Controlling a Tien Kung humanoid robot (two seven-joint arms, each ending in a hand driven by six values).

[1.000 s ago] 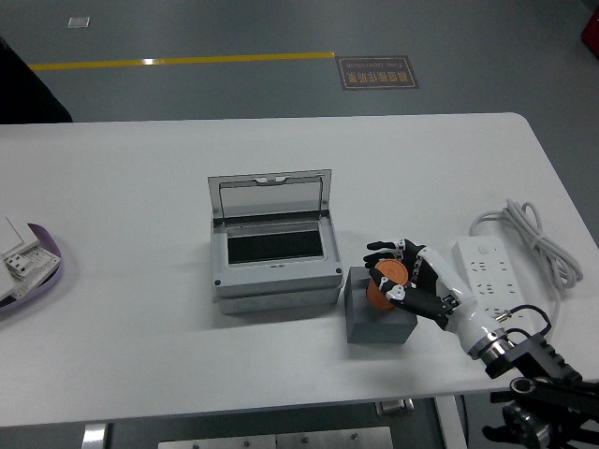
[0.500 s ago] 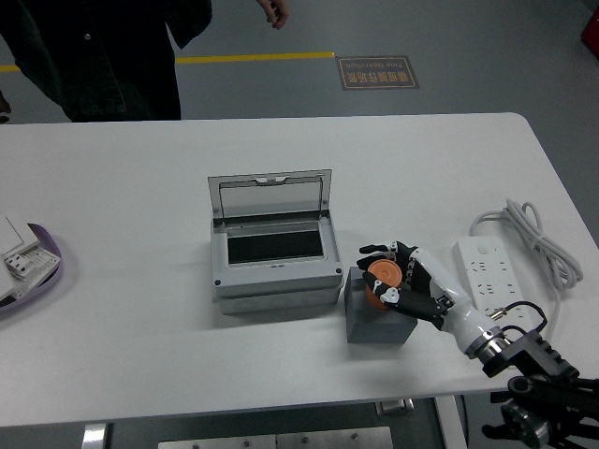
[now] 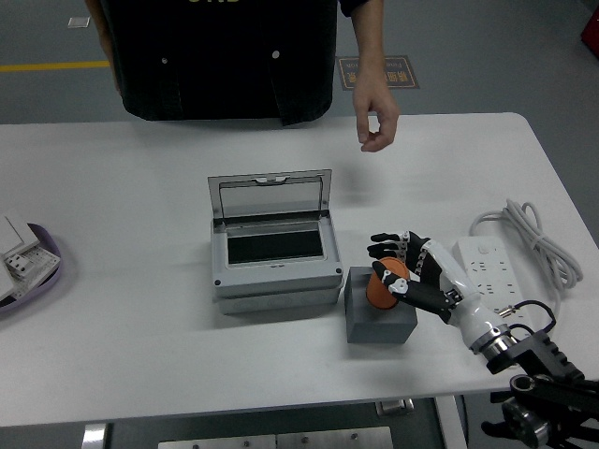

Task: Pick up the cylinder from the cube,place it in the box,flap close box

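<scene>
Since half a second ago the person (image 3: 220, 56) has stepped up to the table's far edge, dark torso now filling the top of the view, one hand (image 3: 376, 122) hanging loosely curled just over the far edge and holding nothing. Right hand (image 3: 404, 276) has shifted only slightly: its fingers remain wrapped around the orange cylinder (image 3: 384, 285), which looks a touch more tilted and maybe just lifting, but it is still at the grey cube (image 3: 379, 313), so I judge the pick as gripped and barely started, not carried. Box (image 3: 273, 257) sits near the table's middle, just left of the cube and close to touching it, lid propped upright at its far side, dark interior empty. Placing and flap closing are still to do. Left hand is not in view. White table (image 3: 140, 355) is mostly bare; a white power strip (image 3: 487, 271) with coiled cable lies near the right edge, beside the right arm, and a purple-rimmed tray (image 3: 28, 267) with white parts sits at the left edge. Beyond is grey floor with a yellow line and a floor sign.
</scene>
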